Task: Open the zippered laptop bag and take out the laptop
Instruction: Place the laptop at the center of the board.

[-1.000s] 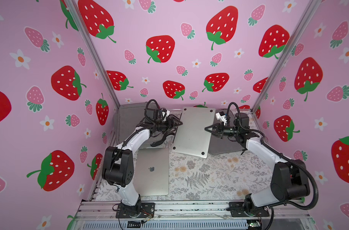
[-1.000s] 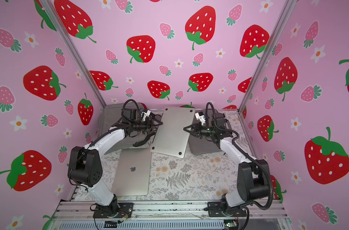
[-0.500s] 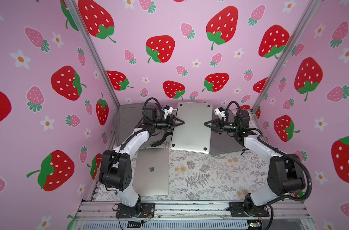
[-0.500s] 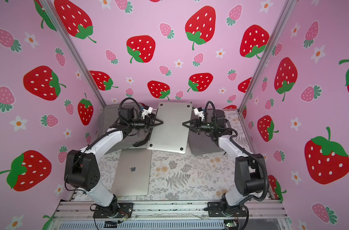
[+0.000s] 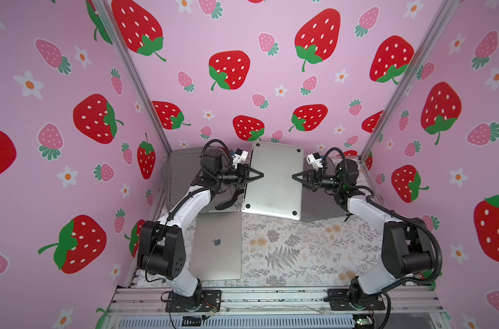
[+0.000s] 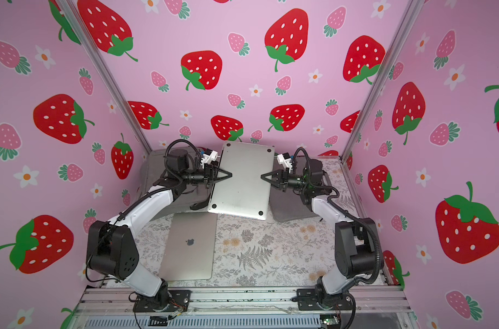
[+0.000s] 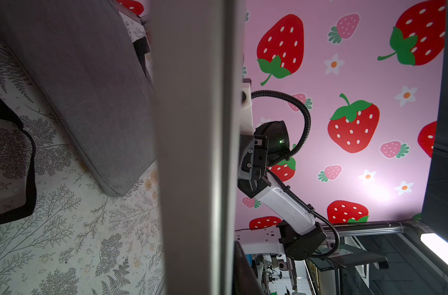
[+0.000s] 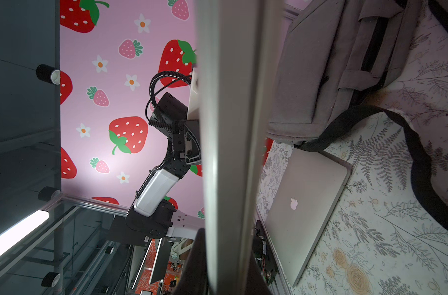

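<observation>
- L arm stretched fwd, wrist level; L gripper (image 5: 260,174) closing on silver laptop's (image 5: 275,185) edge.
- R arm mirrors it; R gripper (image 5: 295,177) clamps opp. edge.

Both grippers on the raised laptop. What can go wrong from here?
1. The laptop is pinched only at mid-edge by the right gripper, with the left gripper still closing, so it could pivot or slip.
2. A drop would likely hit the second laptop, which lies near its lower edge.
3. Arms moving out of sync may twist it.
</observation>
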`<action>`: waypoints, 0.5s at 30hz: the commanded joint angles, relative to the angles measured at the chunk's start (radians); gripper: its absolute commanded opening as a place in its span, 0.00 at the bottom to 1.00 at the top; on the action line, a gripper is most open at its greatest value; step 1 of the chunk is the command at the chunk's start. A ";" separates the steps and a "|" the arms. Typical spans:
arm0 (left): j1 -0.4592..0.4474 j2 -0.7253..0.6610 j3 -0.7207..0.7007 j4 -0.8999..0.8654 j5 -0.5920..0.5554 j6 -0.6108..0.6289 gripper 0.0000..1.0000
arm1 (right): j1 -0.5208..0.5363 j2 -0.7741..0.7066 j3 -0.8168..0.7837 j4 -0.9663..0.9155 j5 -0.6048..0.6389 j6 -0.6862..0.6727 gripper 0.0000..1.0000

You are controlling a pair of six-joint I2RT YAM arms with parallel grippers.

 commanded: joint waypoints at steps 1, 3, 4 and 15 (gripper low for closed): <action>-0.004 -0.059 0.035 0.062 0.001 0.002 0.07 | -0.005 -0.003 -0.031 -0.059 0.083 -0.079 0.00; -0.004 -0.064 0.047 0.032 -0.010 0.022 0.00 | -0.007 -0.005 -0.039 -0.102 0.095 -0.117 0.07; -0.003 -0.067 0.059 0.005 -0.022 0.038 0.00 | -0.008 -0.006 -0.044 -0.110 0.102 -0.128 0.12; -0.011 -0.095 0.169 -0.308 -0.204 0.257 0.00 | -0.027 -0.067 -0.041 -0.518 0.256 -0.440 0.61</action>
